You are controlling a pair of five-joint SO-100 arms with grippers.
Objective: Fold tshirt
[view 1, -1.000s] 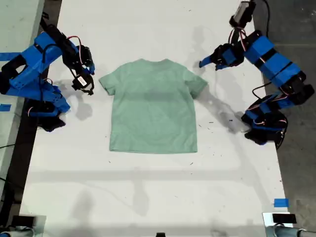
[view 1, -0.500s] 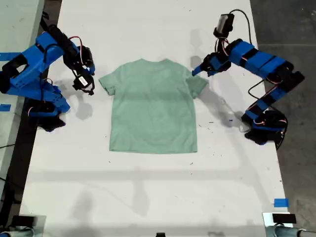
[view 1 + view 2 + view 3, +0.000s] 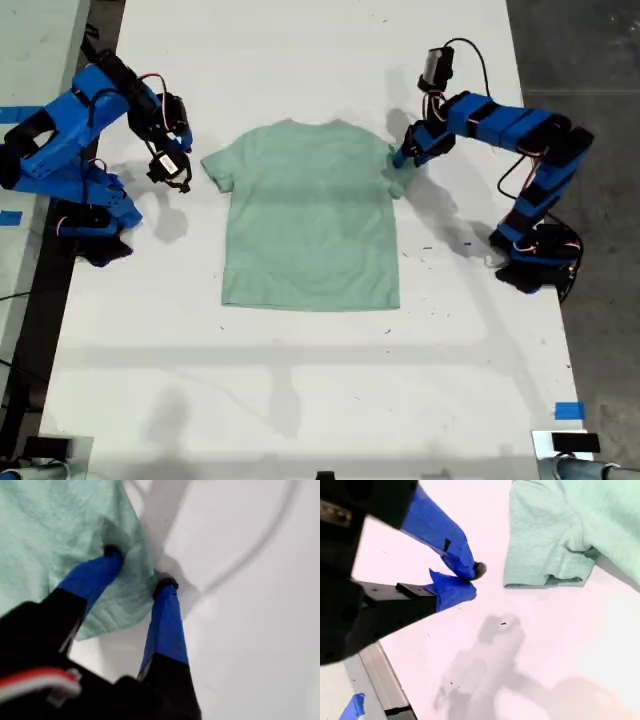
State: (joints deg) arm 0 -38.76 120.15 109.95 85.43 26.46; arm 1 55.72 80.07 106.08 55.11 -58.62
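The exterior view looks straight down from high; both wrist views sit close, sharing the tshirt (image 3: 311, 218).

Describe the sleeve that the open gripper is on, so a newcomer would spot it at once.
Start at the white table and find the pale mint tshirt lying flat in its middle. The sleeve is the one on the exterior view's right, under my first gripper. Unlike the other sleeve, which lies untouched, it is between open blue fingers.

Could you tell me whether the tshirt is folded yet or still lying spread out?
Spread flat, unfolded: the tshirt shows both sleeves and its full hem, with my first gripper open astride one sleeve.
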